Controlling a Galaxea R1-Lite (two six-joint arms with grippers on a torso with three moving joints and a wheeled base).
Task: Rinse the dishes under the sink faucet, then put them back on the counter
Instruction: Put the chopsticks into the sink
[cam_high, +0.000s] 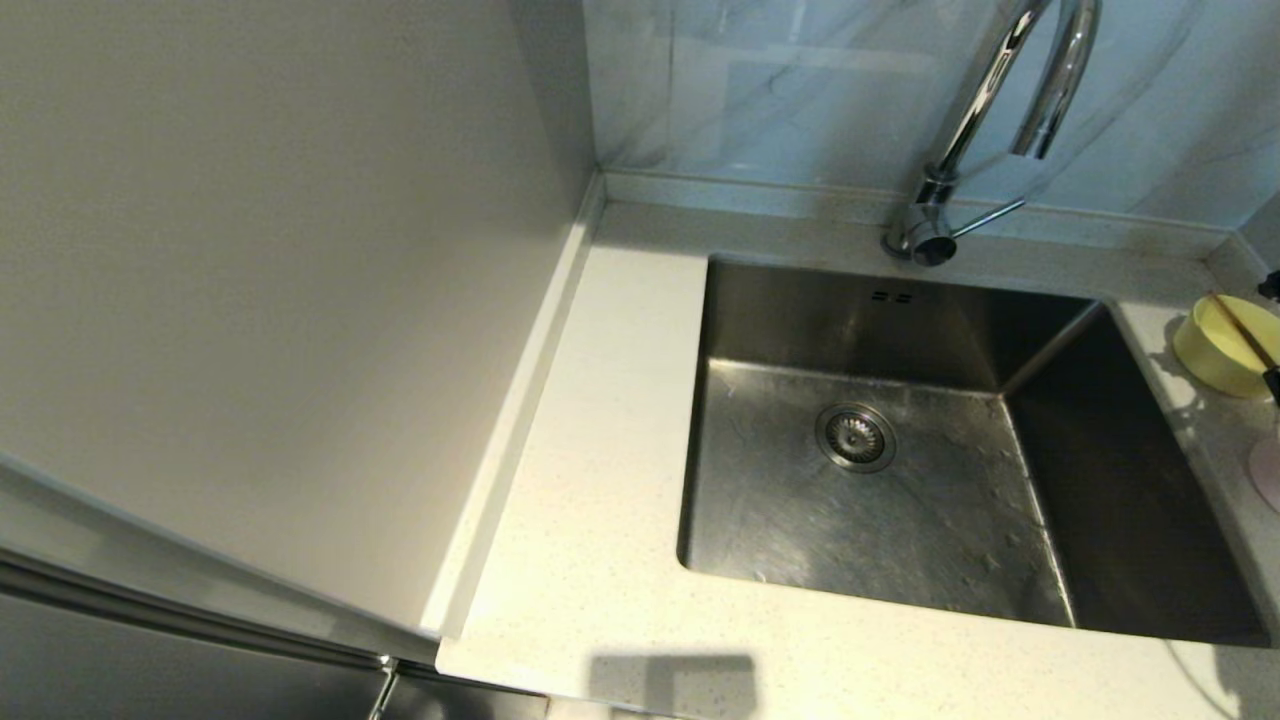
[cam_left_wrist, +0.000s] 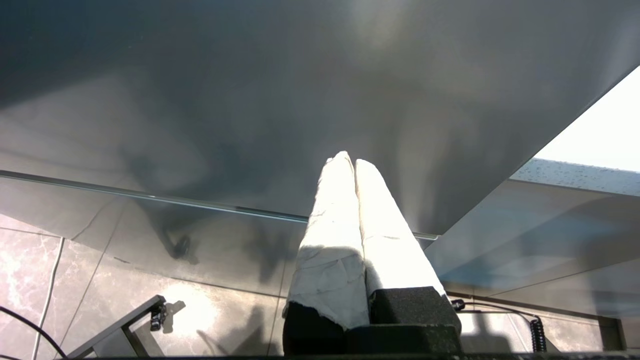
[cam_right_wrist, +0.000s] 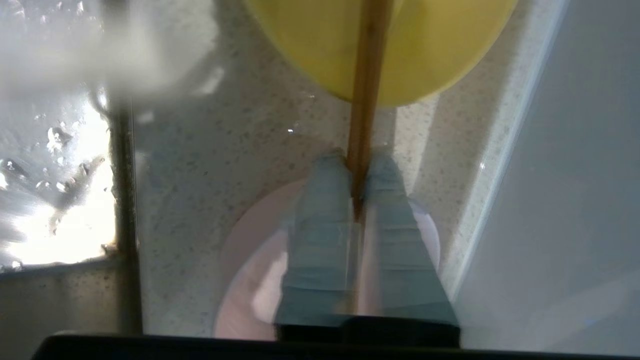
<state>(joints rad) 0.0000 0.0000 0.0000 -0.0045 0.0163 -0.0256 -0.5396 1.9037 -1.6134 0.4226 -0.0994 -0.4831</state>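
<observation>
The yellow-green bowl (cam_high: 1215, 350) stands on the counter (cam_high: 600, 450) right of the sink (cam_high: 850, 500), with the brown chopsticks (cam_high: 1243, 333) lying across its rim. In the right wrist view my right gripper (cam_right_wrist: 357, 160) is shut on the near end of the chopsticks (cam_right_wrist: 367, 75). It hovers over the pale pink bowl (cam_right_wrist: 250, 280), just short of the yellow-green bowl (cam_right_wrist: 440, 45). The pink bowl (cam_high: 1268, 475) barely shows at the head view's right edge. The chrome faucet (cam_high: 985, 100) arches over the sink's back rim. My left gripper (cam_left_wrist: 350, 161) is shut and empty, parked low.
The sink floor is wet around the round drain (cam_high: 855, 437). A plain grey-beige wall panel (cam_high: 280, 280) borders the counter on the left. A low raised rim (cam_right_wrist: 505, 150) runs close beside the bowls. The left wrist view faces a dark cabinet front (cam_left_wrist: 250, 100) above a tiled floor.
</observation>
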